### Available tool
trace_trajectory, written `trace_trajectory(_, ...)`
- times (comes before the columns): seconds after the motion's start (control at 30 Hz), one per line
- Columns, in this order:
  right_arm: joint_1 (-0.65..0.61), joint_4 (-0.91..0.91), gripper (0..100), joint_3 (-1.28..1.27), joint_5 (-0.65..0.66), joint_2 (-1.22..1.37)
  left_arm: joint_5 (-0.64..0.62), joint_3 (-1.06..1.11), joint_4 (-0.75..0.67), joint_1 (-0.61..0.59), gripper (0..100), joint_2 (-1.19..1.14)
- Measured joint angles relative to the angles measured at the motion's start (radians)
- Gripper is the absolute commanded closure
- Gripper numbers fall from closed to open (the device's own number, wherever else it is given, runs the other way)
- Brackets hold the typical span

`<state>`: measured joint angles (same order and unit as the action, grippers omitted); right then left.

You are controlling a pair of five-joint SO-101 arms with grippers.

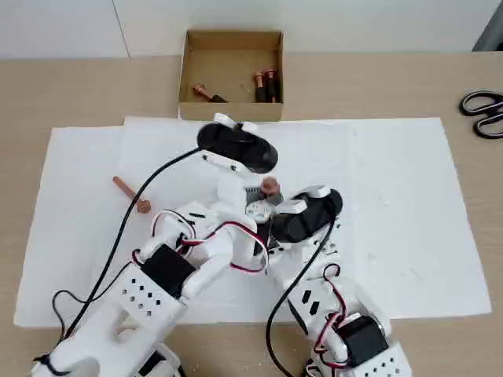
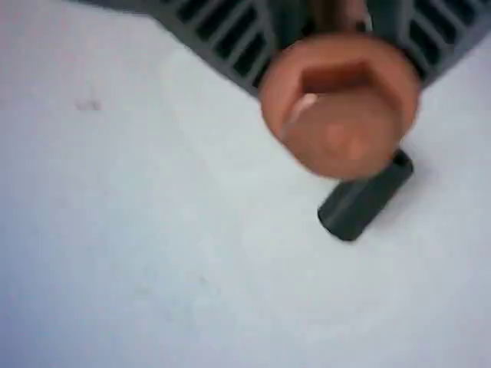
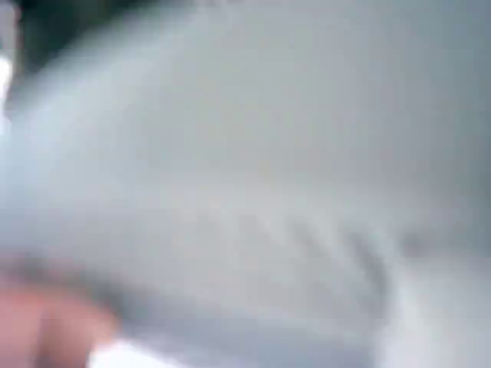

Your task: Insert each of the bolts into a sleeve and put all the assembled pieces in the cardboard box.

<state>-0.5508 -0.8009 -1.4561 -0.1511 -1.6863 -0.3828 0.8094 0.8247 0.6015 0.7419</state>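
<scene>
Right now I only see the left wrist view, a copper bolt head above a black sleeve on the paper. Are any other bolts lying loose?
Observer: Yes, one loose bolt lies on the left part of the white paper in the high view.
Operator: What's in the box?
Observer: The cardboard box holds three assembled pieces.
Operator: Anything else out?
Observer: Scissors lie off the paper, to its right.

My arms angle in from the near edge and meet in the middle: left hand (image 1: 266,191) clamped on a bolt (image 2: 340,115), right hand (image 1: 262,212) just beside it, nearer.
</scene>
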Motion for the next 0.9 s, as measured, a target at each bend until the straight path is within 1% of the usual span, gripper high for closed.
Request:
trace_trajectory(0.43,0.0,0.0,99.5,0.0,0.0,0.0,-0.025,0.002,0.008,0.0,99,0.0)
trace_trajectory(0.5,0.0,0.0,99.5,0.0,0.0,0.0,-0.028,0.002,0.017,0.0,94,0.0)
trace_trajectory(0.57,0.0,0.0,99.5,0.0,0.0,0.0,-0.028,-0.002,0.038,0.0,86,0.0)
trace_trajectory(0.67,0.0,0.0,99.5,0.0,0.0,0.0,-0.04,-0.035,0.104,-0.011,77,-0.002)
trace_trajectory(0.8,0.002,0.0,99.5,0.002,0.002,-0.003,-0.094,-0.074,0.198,-0.006,75,-0.003)
trace_trajectory(0.9,0.003,0.0,99.5,0.002,0.002,-0.005,-0.097,-0.11,0.238,-0.006,75,-0.003)
